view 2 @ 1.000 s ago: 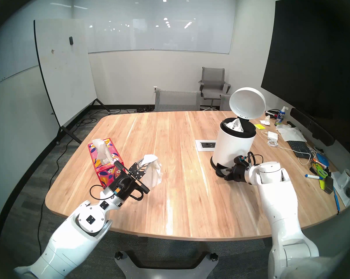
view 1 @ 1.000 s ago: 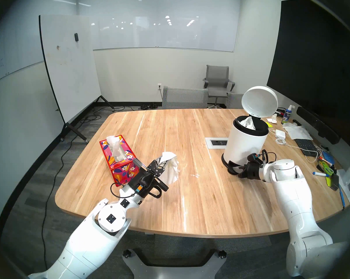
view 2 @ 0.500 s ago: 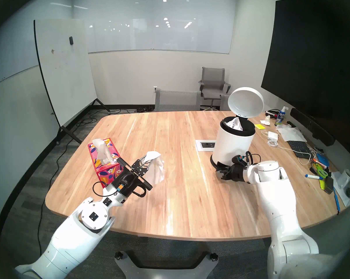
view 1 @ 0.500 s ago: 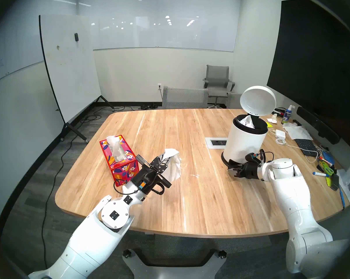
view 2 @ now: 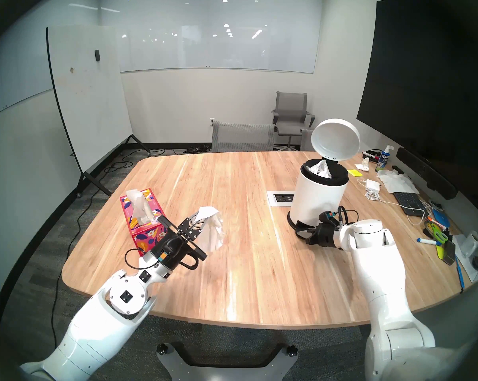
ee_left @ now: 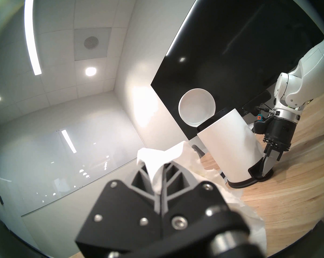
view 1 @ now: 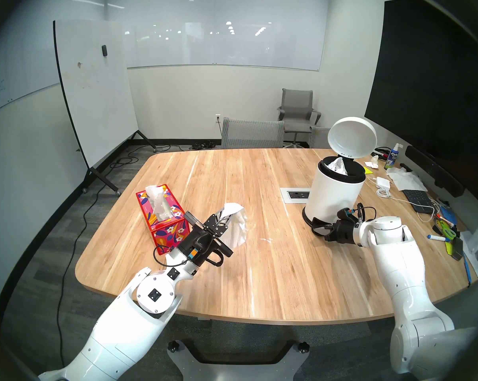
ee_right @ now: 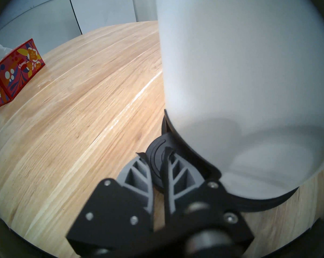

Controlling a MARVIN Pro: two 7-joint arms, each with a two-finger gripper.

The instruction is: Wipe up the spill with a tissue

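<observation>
Desk (view 1: 259, 284) of pale wood fills your view, both arms reaching in over its near edge.

- Left pincer (view 1: 223, 214): raised above the desk, angled up and away from you; jaws clamped on the tissue (view 1: 236, 226); the white wrinkled sheet pokes out past the fingertips and hangs in a loose bunch on the pincer's right side, clear of the wood.
- Spill (view 1: 266, 239): a small whitish glossy patch on the desk, just right of the hanging tissue and lower than it; tissue and spill are apart.
- Tissue box (view 1: 163, 212): red, floral, on the desk just left of the left pincer; one sheet stands up from its slot.
- Right pincer (ee_right: 151, 152): low on the right side of the desk, tilted down; fingers drawn almost together with only a thin gap, holding nothing; the tips rest on the black pedal (ee_right: 156, 159) at the foot of the bin (view 1: 334, 196).
- Bin: white cylinder on a black base, upright; its round lid (view 1: 351, 137) stands open, tipped back; crumpled white paper (view 1: 338, 166) shows inside the dark rim.
- Outlet panel (view 1: 296, 195): set flush in the desk, just left of the bin.
- Far right edge of the desk: a spray bottle (view 1: 391, 159), a white charger with cable, loose papers, scissors and markers; you cannot read finer detail there.
- Beyond the desk: three grey mesh chairs (view 1: 253, 133); a rolling whiteboard (view 1: 95, 91) at far left.
</observation>
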